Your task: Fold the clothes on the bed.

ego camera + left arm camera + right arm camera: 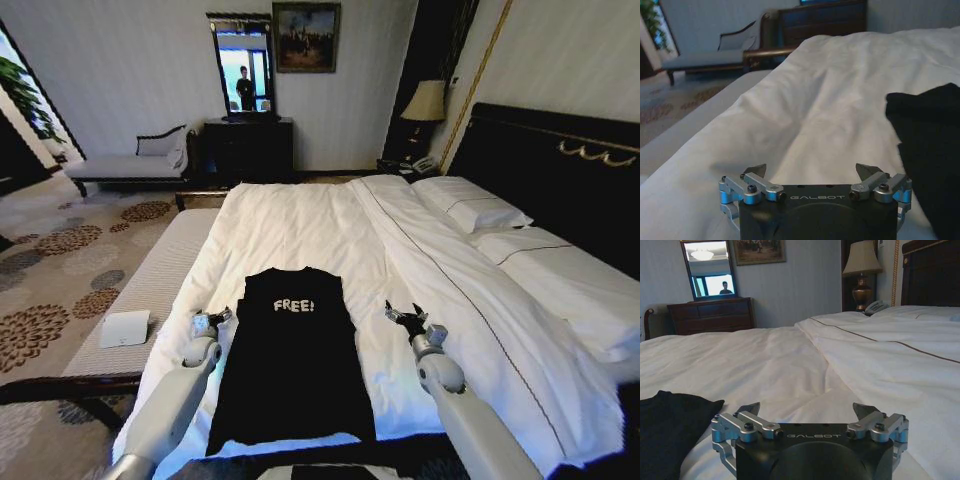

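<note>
the black t-shirt (292, 365) lies flat on the white duvet of the bed (300, 225), near the foot end, its small white "free!" lettering facing up on the chest. in the head view both sleeves look folded in, so the shirt forms a long, narrow shape running down toward the near edge of the bed.

the left gripper (212, 320) sits just beside the shirt's left edge, level with the chest, low over the duvet. in the left wrist view the left gripper (811, 170) has its fingers spread wide apart with nothing between them — only bare white duvet ahead, and the shirt's dark edge (932, 150) off to one side.

the right gripper (404, 318) sits on the other side of the shirt, a little apart from its right edge, also low over the duvet. the right wrist view shows the right gripper (807, 409) with fingers equally wide open and empty; a corner of the shirt (670, 425) lies beside it on the sheet.

white pillows (470, 205) rest at the dark headboard (560, 150) on the right. a long striped bench (150, 285) runs along the bed's left side, carrying a small white box (125, 328). across the room stand a grey chaise (130, 165), a dark dresser (248, 148) with a mirror (243, 68), and a lamp (425, 103).
</note>
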Controlling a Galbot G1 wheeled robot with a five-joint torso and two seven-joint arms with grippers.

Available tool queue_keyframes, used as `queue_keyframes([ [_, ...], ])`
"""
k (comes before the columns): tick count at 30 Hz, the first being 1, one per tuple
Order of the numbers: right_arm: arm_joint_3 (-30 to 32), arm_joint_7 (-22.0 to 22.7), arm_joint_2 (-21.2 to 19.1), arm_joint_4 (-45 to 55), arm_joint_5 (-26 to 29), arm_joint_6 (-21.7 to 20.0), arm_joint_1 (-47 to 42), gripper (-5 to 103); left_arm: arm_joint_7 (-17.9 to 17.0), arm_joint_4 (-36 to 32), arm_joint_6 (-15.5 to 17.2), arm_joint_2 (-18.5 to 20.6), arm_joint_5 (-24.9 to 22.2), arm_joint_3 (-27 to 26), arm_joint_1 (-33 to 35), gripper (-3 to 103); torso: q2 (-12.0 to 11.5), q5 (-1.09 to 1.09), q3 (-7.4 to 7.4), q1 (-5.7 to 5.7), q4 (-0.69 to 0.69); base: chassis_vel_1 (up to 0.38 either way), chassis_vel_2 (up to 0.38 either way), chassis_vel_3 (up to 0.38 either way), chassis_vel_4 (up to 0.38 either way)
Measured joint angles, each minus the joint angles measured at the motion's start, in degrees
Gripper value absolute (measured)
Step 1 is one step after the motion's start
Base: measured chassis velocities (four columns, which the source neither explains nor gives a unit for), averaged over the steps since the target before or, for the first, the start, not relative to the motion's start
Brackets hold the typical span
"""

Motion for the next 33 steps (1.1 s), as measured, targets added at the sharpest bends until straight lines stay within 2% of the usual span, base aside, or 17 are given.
queue_keyframes([
  [9, -0.09, 0.25, -0.19, 0.16, 0.31, -0.15, 0.31, 100, 0.54, -1.41, -1.41, -0.48, 1.38, 0.74, 0.69, 100, 0.0, 0.0, 0.0, 0.0, 0.0, 0.0, 0.0, 0.0, 0.0],
  [16, 0.07, 0.43, -0.51, 0.55, 0.63, -0.2, 0.49, 100, 1.0, -4.35, -3.84, -0.38, 1.92, 2.0, 2.43, 100, 0.0, 0.0, 0.0, 0.0, 0.0, 0.0, 0.0, 0.0, 0.0],
  [26, 0.29, 0.63, -0.98, 0.93, 1.05, -0.26, 0.52, 100, 1.17, -6.91, -4.08, 0.06, 1.5, 4.52, 4.42, 100, 0.0, 0.0, 0.0, 0.0, 0.0, 0.0, 0.0, 0.0, 0.0],
  [31, 0.48, 0.72, -1.19, 1.21, 1.24, -0.29, 0.33, 100, 2.13, -9.65, -4.35, 0.24, -1.69, 5.6, 5.88, 100, 0.0, 0.0, 0.0, 0.0, 0.0, 0.0, 0.0, 0.0, 0.0],
  [33, 0.48, 0.75, -1.19, 1.3, 1.29, -0.3, 0.32, 100, 2.14, -10.14, -4.41, -0.12, -5.0, 5.32, 5.69, 100, 0.0, -0.01, 0.0, -0.01, 0.0, 0.0, 0.0, 0.0, 0.0],
])
